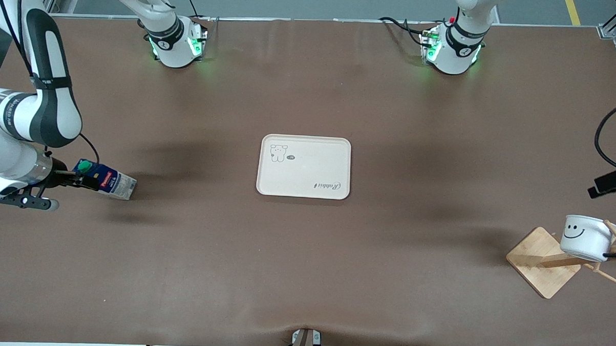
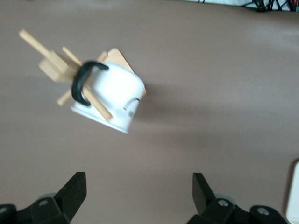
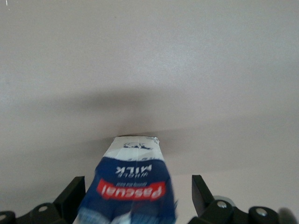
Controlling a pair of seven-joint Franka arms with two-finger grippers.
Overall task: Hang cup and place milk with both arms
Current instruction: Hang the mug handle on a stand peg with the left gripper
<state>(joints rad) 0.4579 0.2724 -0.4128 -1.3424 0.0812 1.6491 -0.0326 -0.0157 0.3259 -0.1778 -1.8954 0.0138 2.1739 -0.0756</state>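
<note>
The right gripper (image 1: 74, 179) sits low over the table at the right arm's end, its fingers (image 3: 70, 198) set on either side of the milk (image 1: 107, 182) near its capped top; in the right wrist view the black fingers flank the carton closely, though whether they press on it I cannot tell; the carton stands upright, green cap toward the gripper, pale lower part down, its base on the brown surface. The left gripper (image 2: 139, 191) is spread wide, its two fingertips (image 2: 74, 189) well apart with nothing between them, hovering above the table near the cup (image 1: 586, 237); in the front view only a dark part of it shows at the frame's edge. The cup hangs tipped on its side from a peg of the wooden rack (image 1: 543, 260), black handle looped over the peg, smiley face toward the front camera; the rack stands at the left arm's end, nearer the front camera than the tray. The cream tray with a small bear drawing lies at the middle of the brown table (image 1: 304, 275); green-lit bases stand along the top edge; cables trail at the lower edge.
</note>
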